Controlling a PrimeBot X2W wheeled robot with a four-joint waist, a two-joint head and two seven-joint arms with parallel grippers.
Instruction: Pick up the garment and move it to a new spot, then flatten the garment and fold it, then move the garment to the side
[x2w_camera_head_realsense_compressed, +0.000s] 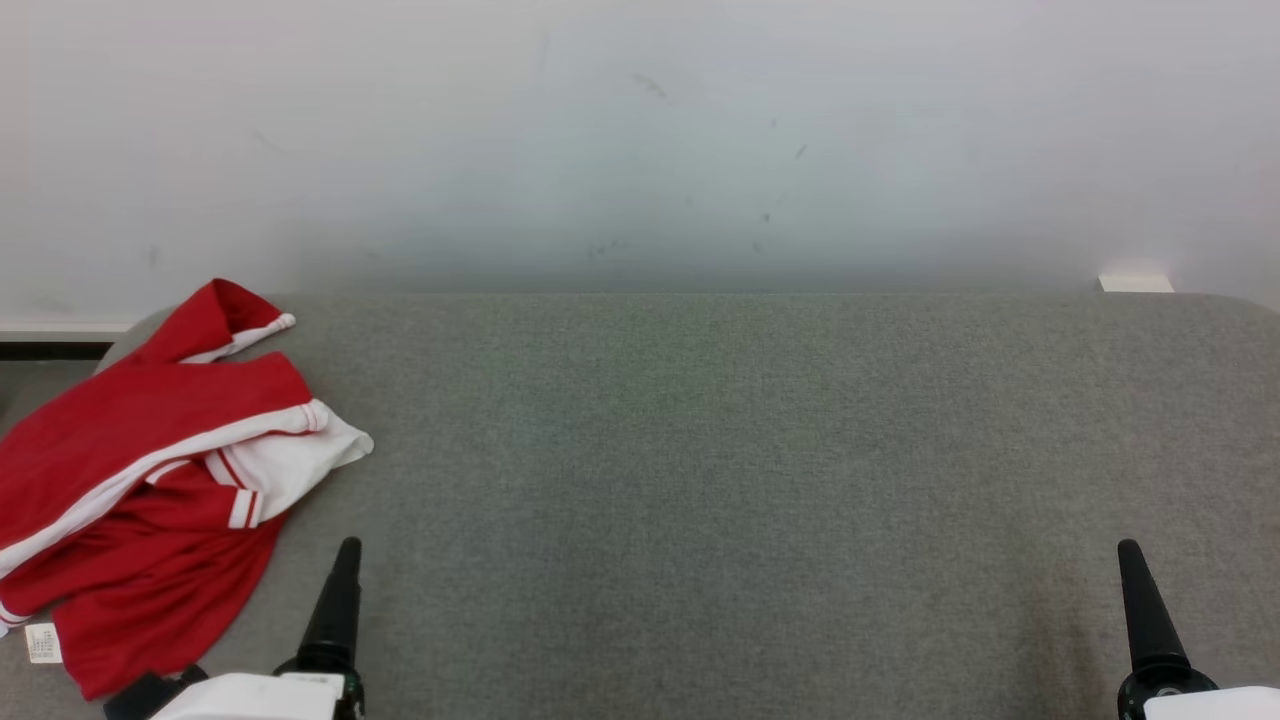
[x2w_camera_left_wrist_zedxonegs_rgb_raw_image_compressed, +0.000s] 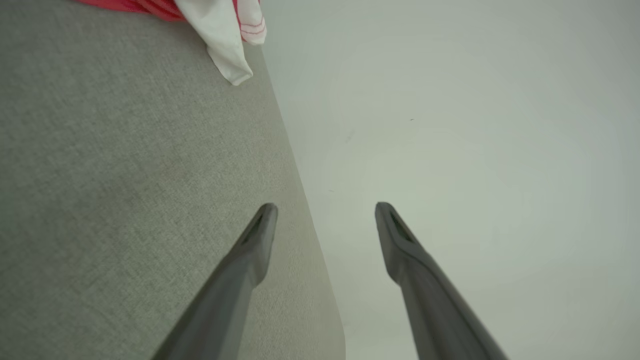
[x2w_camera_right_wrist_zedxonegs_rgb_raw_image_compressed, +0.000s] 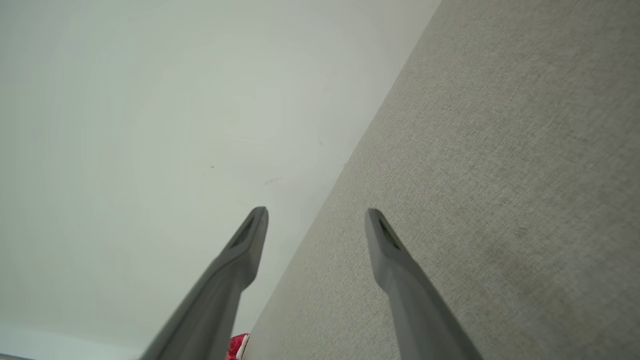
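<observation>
Garment (x2w_camera_head_realsense_compressed: 140, 470) partly beyond the left edge

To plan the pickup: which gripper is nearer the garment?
The left gripper: the garment lies close beside it; the right gripper sits across the table, far from it.

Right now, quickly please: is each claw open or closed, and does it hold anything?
Left claw: open, holding nothing; the garment lies apart from it.
Right claw: open, holding nothing.
</observation>
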